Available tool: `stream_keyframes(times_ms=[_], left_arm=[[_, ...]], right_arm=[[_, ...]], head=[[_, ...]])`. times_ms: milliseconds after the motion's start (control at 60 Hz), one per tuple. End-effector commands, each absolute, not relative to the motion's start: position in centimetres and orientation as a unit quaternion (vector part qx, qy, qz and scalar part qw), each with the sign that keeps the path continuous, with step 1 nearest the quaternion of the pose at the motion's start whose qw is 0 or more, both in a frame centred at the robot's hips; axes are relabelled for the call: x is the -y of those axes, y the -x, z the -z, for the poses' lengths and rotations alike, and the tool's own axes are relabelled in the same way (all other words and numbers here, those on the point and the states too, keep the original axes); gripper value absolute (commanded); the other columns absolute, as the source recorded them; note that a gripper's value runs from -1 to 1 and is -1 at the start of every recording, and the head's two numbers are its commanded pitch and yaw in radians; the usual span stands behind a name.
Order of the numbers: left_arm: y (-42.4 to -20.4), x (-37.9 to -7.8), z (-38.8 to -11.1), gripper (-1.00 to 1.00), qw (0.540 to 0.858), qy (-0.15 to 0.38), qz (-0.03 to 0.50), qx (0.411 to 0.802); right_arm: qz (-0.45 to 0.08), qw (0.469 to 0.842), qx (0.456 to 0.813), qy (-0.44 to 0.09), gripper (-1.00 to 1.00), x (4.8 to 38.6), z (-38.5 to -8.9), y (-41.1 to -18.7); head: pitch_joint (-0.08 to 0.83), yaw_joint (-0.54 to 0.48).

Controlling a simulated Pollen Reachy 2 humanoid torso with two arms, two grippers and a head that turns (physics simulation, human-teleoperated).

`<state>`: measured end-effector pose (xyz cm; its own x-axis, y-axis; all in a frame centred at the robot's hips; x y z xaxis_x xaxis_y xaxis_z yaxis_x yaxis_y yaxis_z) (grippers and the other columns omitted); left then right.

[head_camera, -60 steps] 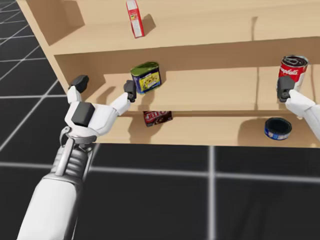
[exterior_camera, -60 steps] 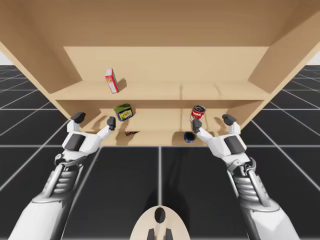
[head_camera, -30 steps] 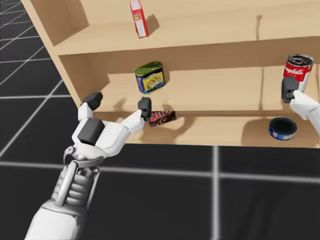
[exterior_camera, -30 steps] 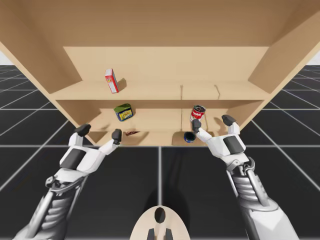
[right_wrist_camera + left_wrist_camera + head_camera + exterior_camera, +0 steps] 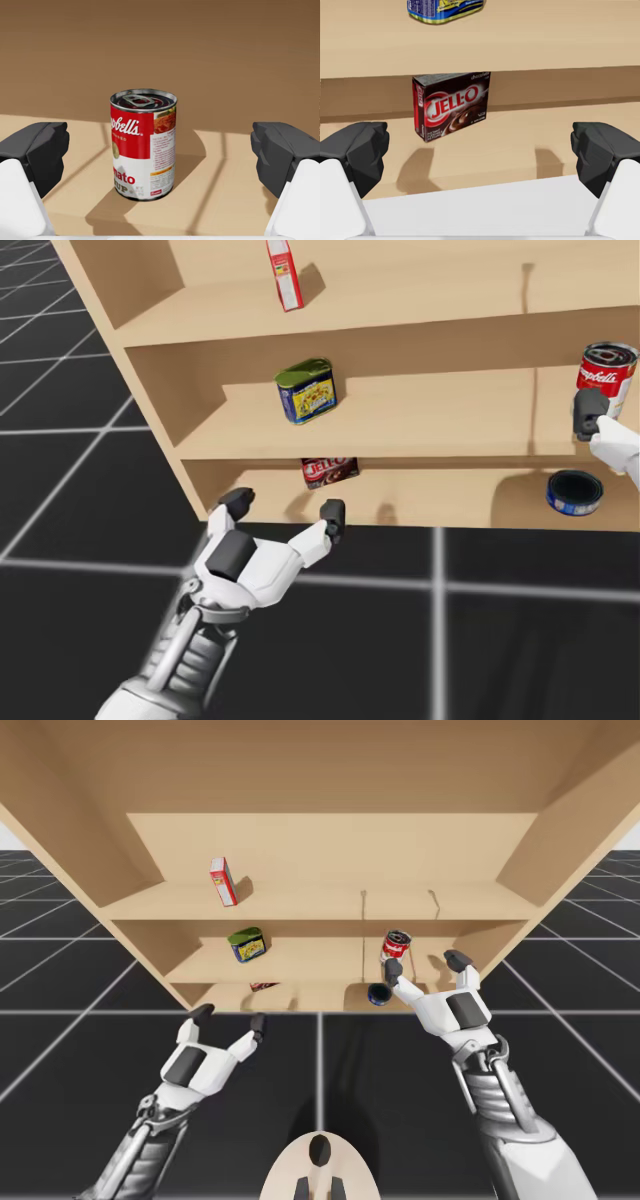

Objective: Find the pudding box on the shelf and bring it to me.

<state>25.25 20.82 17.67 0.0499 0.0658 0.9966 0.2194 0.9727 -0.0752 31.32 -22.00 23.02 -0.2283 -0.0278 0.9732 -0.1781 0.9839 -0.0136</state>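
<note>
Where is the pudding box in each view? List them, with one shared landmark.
High view: pudding box on the lowest shelf, below the green can.
Head view: lowest shelf, under the green can, box at.
Left wrist view: ahead of my left gripper, box below that can.
Landmark: the green can.

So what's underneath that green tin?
A dark brown pudding box stands on the bottom shelf, below the green tin. In the head view the middle shelf covers its top; anything behind it is hidden.

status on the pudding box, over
Left gripper open, right gripper open. Pudding box standing on bottom shelf, ahead of left gripper, not gripped. Nothing between them; red-and-white can ahead of right gripper.
</note>
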Motion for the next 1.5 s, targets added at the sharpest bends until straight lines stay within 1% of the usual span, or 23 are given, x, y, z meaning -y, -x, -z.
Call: stream_keyframes(times_ms=[17, 133, 150, 200, 217, 250, 267, 383, 517, 567, 767, 867, 1017, 1217, 1500], left_arm=[[-26.7, -18.7, -15.5, -1.0, 0.729, 0.132, 0.016, 0.671], [-28.8, -19.8, -15.0, -1.0, 0.736, 0.142, 0.036, 0.661], [-29.5, -20.3, -14.9, -1.0, 0.738, 0.143, 0.043, 0.658], [-30.1, -20.8, -14.7, -1.0, 0.742, 0.145, 0.043, 0.653], [-30.8, -21.3, -14.6, -1.0, 0.745, 0.14, 0.044, 0.651], [-31.2, -21.6, -14.4, -1.0, 0.746, 0.138, 0.046, 0.649], [-31.7, -22.0, -14.3, -1.0, 0.747, 0.137, 0.05, 0.649], [-33.7, -23.2, -13.7, -1.0, 0.751, 0.131, 0.058, 0.644], [-35.3, -24.0, -13.3, -1.0, 0.755, 0.129, 0.072, 0.639], [-36.0, -24.2, -13.2, -1.0, 0.758, 0.141, 0.075, 0.632], [-37.4, -23.9, -12.5, -1.0, 0.763, 0.162, 0.122, 0.614], [-38.1, -23.5, -12.3, -1.0, 0.759, 0.165, 0.134, 0.616], [-39.0, -23.2, -12.6, -1.0, 0.757, 0.171, 0.136, 0.615], [-40.8, -22.6, -12.7, -1.0, 0.758, 0.173, 0.133, 0.614], [-42.6, -22.0, -11.6, -1.0, 0.767, 0.178, 0.124, 0.604]], right_arm=[[-0.056, 0.617, 0.782, -0.067, -1.0, 21.8, -22.9, -31.3], [-0.057, 0.615, 0.784, -0.065, -1.0, 21.8, -22.9, -31.3], [-0.056, 0.615, 0.784, -0.065, -1.0, 21.8, -22.9, -31.3], [-0.057, 0.615, 0.784, -0.063, -1.0, 21.8, -22.9, -31.3], [-0.057, 0.614, 0.784, -0.062, -1.0, 21.8, -22.9, -31.3], [-0.057, 0.614, 0.784, -0.062, -1.0, 21.8, -22.9, -31.3], [-0.058, 0.615, 0.784, -0.06, -1.0, 21.8, -22.9, -31.3], [-0.058, 0.615, 0.785, -0.058, -1.0, 21.8, -22.9, -31.4], [-0.058, 0.615, 0.785, -0.056, -1.0, 21.7, -22.8, -31.4], [-0.058, 0.614, 0.785, -0.055, -1.0, 21.8, -22.8, -31.4], [-0.058, 0.614, 0.786, -0.053, -1.0, 21.8, -22.8, -31.5], [-0.058, 0.613, 0.786, -0.051, -1.0, 21.9, -22.8, -31.5], [-0.057, 0.612, 0.787, -0.049, -1.0, 22.0, -22.8, -31.5], [-0.057, 0.612, 0.787, -0.047, -1.0, 22.1, -22.9, -31.6], [-0.058, 0.612, 0.787, -0.044, -1.0, 22.1, -22.8, -31.7]], head=[[0.596, 0.25], [0.597, 0.25], [0.598, 0.25], [0.599, 0.25], [0.6, 0.25], [0.601, 0.25], [0.603, 0.25], [0.611, 0.25], [0.613, 0.25], [0.613, 0.25], [0.618, 0.24], [0.619, 0.24], [0.618, 0.24], [0.623, 0.24], [0.628, 0.23]])
